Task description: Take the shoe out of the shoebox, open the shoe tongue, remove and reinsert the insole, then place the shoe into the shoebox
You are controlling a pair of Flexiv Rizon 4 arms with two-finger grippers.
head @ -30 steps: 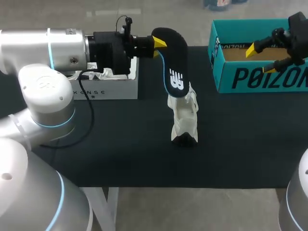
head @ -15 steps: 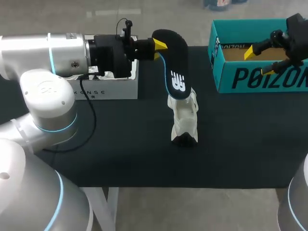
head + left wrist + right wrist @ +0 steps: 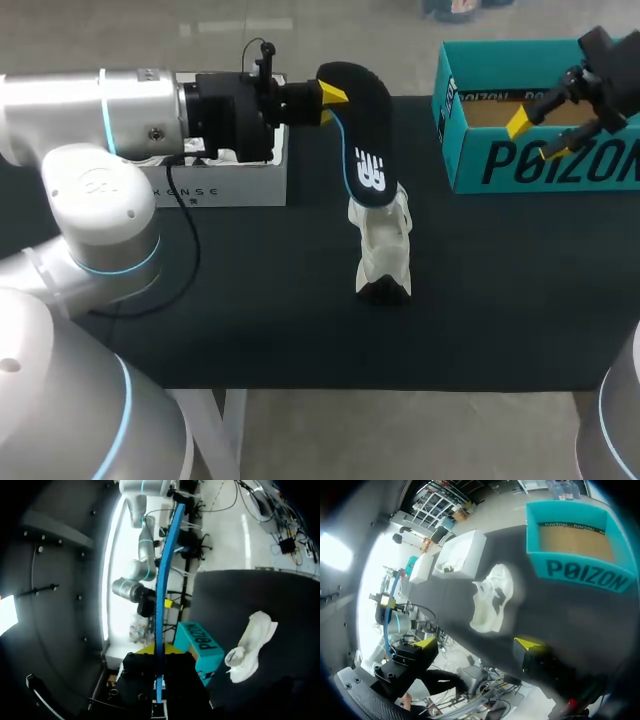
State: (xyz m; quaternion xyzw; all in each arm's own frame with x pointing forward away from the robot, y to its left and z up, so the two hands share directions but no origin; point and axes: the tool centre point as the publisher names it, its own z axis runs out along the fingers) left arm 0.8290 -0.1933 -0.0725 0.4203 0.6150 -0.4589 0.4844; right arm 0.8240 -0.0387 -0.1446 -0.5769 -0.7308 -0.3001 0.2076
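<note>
While the left claw point(image 3: 330, 100) pinches the upper end of the black insole point(image 3: 365, 140) between its 2 yellow tips, the insole hangs down in a curve. Its lower end meets the opening of the white shoe point(image 3: 383, 250). The shoe rests on the black table point(image 3: 250, 320) near the middle, well apart from the teal shoebox point(image 3: 480, 170) at the far right. The right claw point(image 3: 535, 138) hovers over that shoebox with its 2 fingers spread and nothing between them. A white box point(image 3: 225, 185) stands behind the left arm. I judge that the step in hand concerns the insole, most probably putting it back, although I cannot tell how deep its lower end sits inside the shoe. To do this well, the left arm should lower the insole along the length of the shoe, toe end first, and keep it flat against the inner floor so that it does not fold. The shoe is light and nothing holds it, so it may slide or tip under the push. It would be wise for the right claw to come across and steady the heel or hold the tongue open. The pinch should be released only when the heel part is seated.
</note>
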